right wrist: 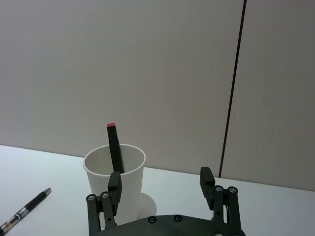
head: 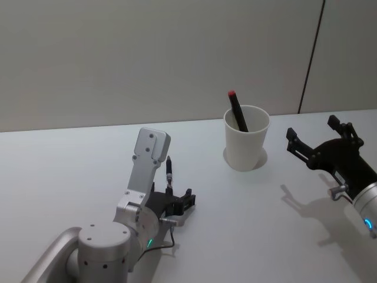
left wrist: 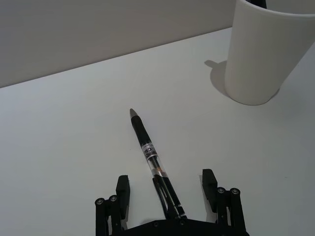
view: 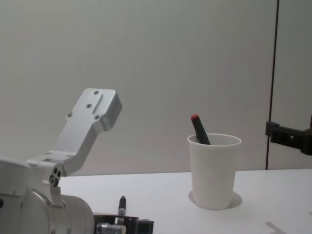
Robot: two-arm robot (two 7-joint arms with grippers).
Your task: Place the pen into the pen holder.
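Left gripper (left wrist: 166, 177) gapes astride black, clear-barrelled pen (left wrist: 145, 145).

The pen holder (head: 246, 147) is plain white, its marker (head: 238, 115) black with a red tip. The pen (left wrist: 147, 150) is black, grey-tipped.

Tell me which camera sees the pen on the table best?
The left wrist view: the pen lies full length on the table, between the left gripper's open fingers. The head view shows part beside the left arm, the right wrist view a small piece at the edge, the chest view its tip.
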